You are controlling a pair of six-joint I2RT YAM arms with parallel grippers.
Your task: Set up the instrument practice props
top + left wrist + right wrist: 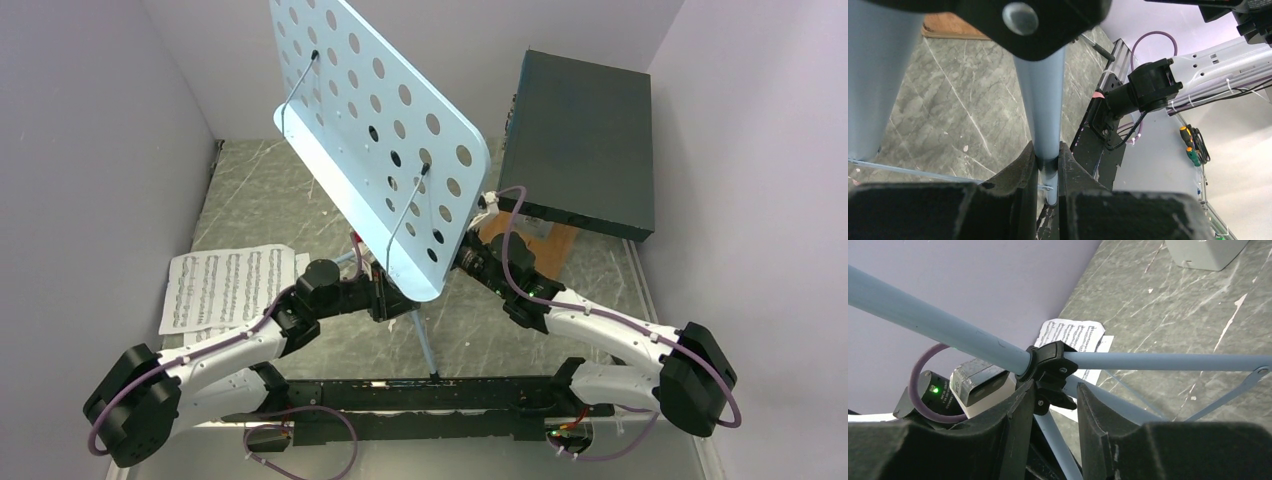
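I read the left end effector (1048, 161) clamped on a tube (1040, 110) of the music stand (380, 130), which stands mid-table (260, 190) toward the near edge. The right end effector (1055, 390) is open, straddling the stand's black hub (1048, 362). The sheet-music pages (225, 285) lie at the left edge.

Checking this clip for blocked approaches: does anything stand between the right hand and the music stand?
Nothing visible does. The right hand has its fingers on either side of the black leg hub of the light blue music stand, while the left hand is clamped on its pole.
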